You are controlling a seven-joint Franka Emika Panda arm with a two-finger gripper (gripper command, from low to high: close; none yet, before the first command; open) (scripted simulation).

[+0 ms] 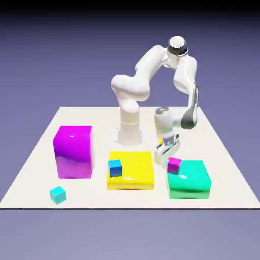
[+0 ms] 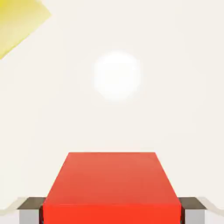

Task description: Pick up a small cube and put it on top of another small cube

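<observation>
Gripper (image 2: 112, 214) low and apparently pointing down, fingers clenched on red cube (image 2: 112, 183)

We find the arm (image 1: 143, 81) finished in glossy white over most of its length, with smooth, rounded, tube-like segments that swell at the joints. The base (image 1: 129, 136) is likewise white, broadening towards its foot. At the highest joint we record a dark grey to black collar (image 1: 179, 49) beneath a round white cap (image 1: 177, 41). We note a dark, narrow strip along the forearm (image 1: 195, 96) and a dark grey section (image 1: 188, 120) at its lower end. The wrist (image 1: 163, 120) is white, topped with a mottled grey cap (image 1: 162, 109). The hand (image 1: 167, 150) is off-white with dark edging. In the hand view we observe squarish fingertips (image 2: 194, 216), light grey on the front faces and dark grey on top.
</observation>
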